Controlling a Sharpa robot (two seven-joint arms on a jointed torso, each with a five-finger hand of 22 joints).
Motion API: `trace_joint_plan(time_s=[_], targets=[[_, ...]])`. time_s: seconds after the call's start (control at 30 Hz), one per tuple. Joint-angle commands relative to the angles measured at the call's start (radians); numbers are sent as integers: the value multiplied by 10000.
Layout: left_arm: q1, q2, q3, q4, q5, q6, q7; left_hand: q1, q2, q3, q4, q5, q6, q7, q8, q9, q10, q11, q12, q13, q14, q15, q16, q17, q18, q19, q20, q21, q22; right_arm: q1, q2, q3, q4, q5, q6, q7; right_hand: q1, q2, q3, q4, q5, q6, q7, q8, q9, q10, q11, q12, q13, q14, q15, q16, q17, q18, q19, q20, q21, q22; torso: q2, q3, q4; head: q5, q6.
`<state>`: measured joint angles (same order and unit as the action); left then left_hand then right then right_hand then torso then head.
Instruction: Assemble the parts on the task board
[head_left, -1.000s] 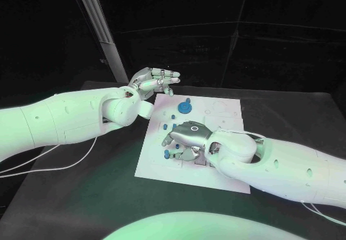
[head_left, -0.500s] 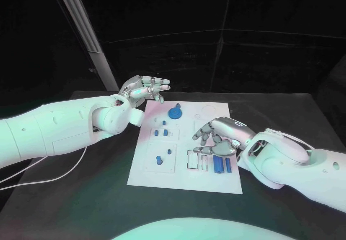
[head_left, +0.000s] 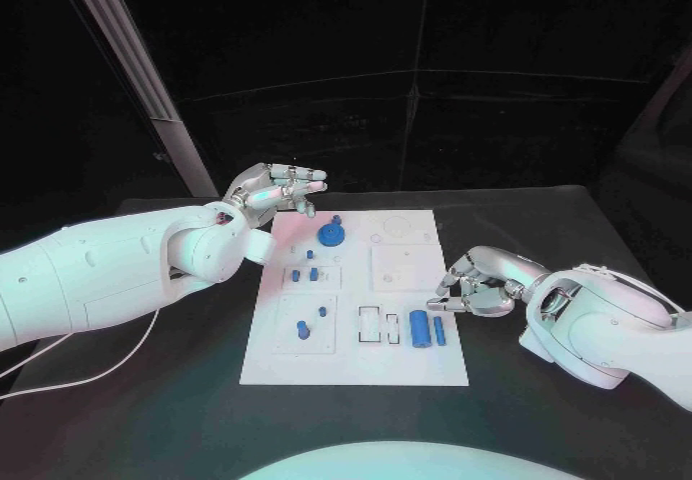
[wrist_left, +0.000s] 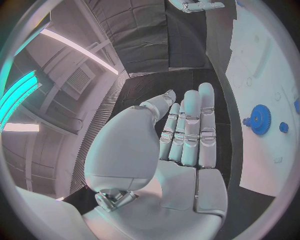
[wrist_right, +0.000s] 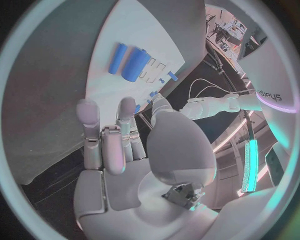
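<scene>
Task board: you see the white task board (head_left: 353, 355) lying flat in the middle of the black table (head_left: 577, 215), between the two arms.
Parts already standing: a blue gear (head_left: 332, 235) sits near the far edge of the board, and some small blue pegs (head_left: 304, 273) stand below it in the left column.
Parts lying: a thick blue cylinder (head_left: 420, 328) and a thin blue rod (head_left: 440, 331) lie side by side at the near right of the board, just beside two empty rectangular outlines (head_left: 381, 325).
Progress: in my judgement the task is only partly done. You have several places with nothing in them, such as the outlined square on the right half, and the cylinder and the rod look as if they wait to be placed.
Right hand: your right hand (head_left: 480, 283) hovers at the right edge of the board, near the rod. Its fingers are curled, and I see nothing between them.
Left hand: your left hand (head_left: 274, 187) is raised beyond the far left corner of the board, fingers straight and side by side, holding nothing.
Wrist views: the right wrist view lets you see the palm (wrist_right: 119, 165) bare, which the head view hides. The left wrist view shows you the gear's teeth (wrist_left: 260, 119) more plainly.
Head view: it gives you the whole layout of the board at once.
</scene>
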<state>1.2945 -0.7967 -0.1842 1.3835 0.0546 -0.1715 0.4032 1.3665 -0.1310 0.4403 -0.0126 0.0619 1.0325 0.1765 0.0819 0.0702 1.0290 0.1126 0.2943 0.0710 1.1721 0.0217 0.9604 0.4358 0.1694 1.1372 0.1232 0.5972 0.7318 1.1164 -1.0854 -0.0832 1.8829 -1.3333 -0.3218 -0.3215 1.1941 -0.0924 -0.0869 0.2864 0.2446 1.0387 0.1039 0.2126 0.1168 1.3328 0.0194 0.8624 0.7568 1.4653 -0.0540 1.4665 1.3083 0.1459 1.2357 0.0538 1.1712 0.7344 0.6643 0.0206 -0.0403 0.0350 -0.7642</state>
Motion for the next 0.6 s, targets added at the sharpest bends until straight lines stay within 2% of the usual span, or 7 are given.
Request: trace_joint_plan(time_s=[0.03,0.1,0.2,0.27,0.47,0.6], targets=[[14,-20,-11,31,31,147,24,83,-3,8,-72,55,-60,22,2,-5,-45,-8,41,-17,-67,24,-25,-9,134,54,-10,-68,-16,-19,30,-1,66,-431,514,-1341,45,137,-264,49,7,-16,-72,200,120,139,-30,1173,1375,716,-3,159,636,-53,107,-11,92,176,-13,-7,-16,-43,12],[14,-21,-19,36,31,153,22,83,-3,8,-72,55,-60,22,2,-5,-45,-8,41,-17,-67,24,-25,-9,134,54,-10,-68,-16,-54,112,-2,60,-608,616,-1575,62,242,-447,13,19,-116,-59,333,215,308,-44,2040,2389,751,-13,284,883,-91,165,1,164,306,-11,-9,-2,-80,16],[14,-23,-27,44,31,168,15,83,-3,8,-72,55,-60,22,2,-5,-45,-8,41,-17,-67,24,-25,-9,134,54,-10,-68,-16,-118,296,-3,30,-833,816,-1805,-4,281,-669,29,8,-252,-53,450,310,578,-23,3012,3510,794,7,418,1163,-108,219,10,245,455,2,-13,17,-103,21],[14,-32,-31,49,31,171,13,83,-3,8,-72,55,-60,22,2,-5,-45,-8,41,-17,-67,24,-25,-9,134,54,-10,-68,-16,-155,474,-4,-15,-1024,990,-1930,26,323,-769,42,23,-320,-47,540,383,643,-11,3382,3962,811,21,478,1287,-118,243,18,295,544,9,-6,3,-76,8],[14,-52,-37,60,31,175,9,83,-3,8,-72,55,-60,22,2,-5,-45,-8,41,-17,-67,24,-25,-9,134,54,-10,-68,-16,-234,841,-5,-138,-1415,1226,-2091,66,360,-896,45,66,-435,-30,654,487,810,4,3959,4649,846,39,578,1508,-138,281,35,374,684,11,-16,-9,-69,-26],[14,-63,-39,69,31,177,7,83,-3,8,-72,55,-60,22,2,-5,-45,-8,41,-17,-67,24,-25,-9,134,54,-10,-68,-16,-300,1041,-5,-210,-1623,1324,-2130,89,363,-938,43,105,-480,-24,697,527,897,11,4201,4930,862,47,622,1607,-149,303,42,417,760,15,-18,9,-72,-62]])
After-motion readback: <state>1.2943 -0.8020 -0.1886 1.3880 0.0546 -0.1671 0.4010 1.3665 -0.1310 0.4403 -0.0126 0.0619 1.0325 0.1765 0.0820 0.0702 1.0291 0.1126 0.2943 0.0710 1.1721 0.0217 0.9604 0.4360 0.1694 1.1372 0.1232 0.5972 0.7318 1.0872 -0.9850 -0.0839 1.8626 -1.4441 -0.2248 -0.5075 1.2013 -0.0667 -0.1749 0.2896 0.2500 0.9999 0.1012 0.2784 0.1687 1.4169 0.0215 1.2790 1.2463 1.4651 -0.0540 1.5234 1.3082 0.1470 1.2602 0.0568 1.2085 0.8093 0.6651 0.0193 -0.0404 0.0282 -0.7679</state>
